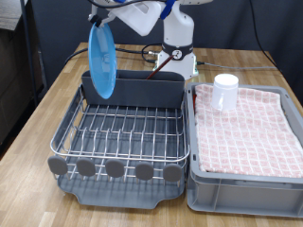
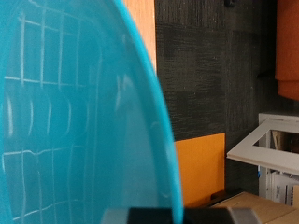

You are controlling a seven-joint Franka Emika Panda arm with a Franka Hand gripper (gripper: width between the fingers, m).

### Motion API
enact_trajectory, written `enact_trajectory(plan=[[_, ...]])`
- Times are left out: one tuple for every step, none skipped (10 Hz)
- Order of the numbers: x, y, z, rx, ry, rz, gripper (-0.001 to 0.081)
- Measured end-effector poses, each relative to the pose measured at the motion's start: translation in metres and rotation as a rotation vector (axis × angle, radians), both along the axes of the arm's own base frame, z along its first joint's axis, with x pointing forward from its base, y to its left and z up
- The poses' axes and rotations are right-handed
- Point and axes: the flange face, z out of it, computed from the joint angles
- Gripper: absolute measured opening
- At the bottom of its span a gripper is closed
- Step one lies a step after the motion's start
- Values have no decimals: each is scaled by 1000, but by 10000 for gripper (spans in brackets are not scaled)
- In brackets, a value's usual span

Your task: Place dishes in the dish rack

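My gripper (image 1: 101,23) is shut on the top rim of the light-blue plate (image 1: 102,59) and holds it upright on edge. The plate hangs over the back left corner of the silver wire dish rack (image 1: 118,132), its lower rim near the tall grey back compartment (image 1: 133,92). In the wrist view the plate (image 2: 75,121) fills most of the picture, seen close and glossy. The white mug (image 1: 224,92) stands on the checked cloth at the exterior view's right. The wooden spoon's handle shows in the tall grey back compartment.
The grey bin (image 1: 246,180) lined with red-and-white checked cloth sits right beside the rack. The robot's base (image 1: 176,59) and cables stand behind the rack. Both stand on a wooden table (image 1: 33,123). Round grey tabs (image 1: 114,169) line the rack's front edge.
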Motion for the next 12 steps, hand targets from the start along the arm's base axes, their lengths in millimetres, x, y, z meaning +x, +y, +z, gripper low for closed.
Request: enact_trajectory(plan=[[2,-4,-3,-12,9,27,18],[4,-9,-7,-26,14,51,18],[6,-12,-11,-41,21,76,18],[8,-15,-16,-53,36,100,18],[9,-18,-23,-62,55,121,18],[10,-21,-31,-72,66,140,18],[10,-23,-39,-80,74,159,18],[9,-25,-47,-87,80,180,18],[8,-26,-54,-88,86,197,18],[6,-26,-62,-89,93,215,18],[4,-26,-70,-91,100,235,18],[1,-26,-76,-93,105,254,18]])
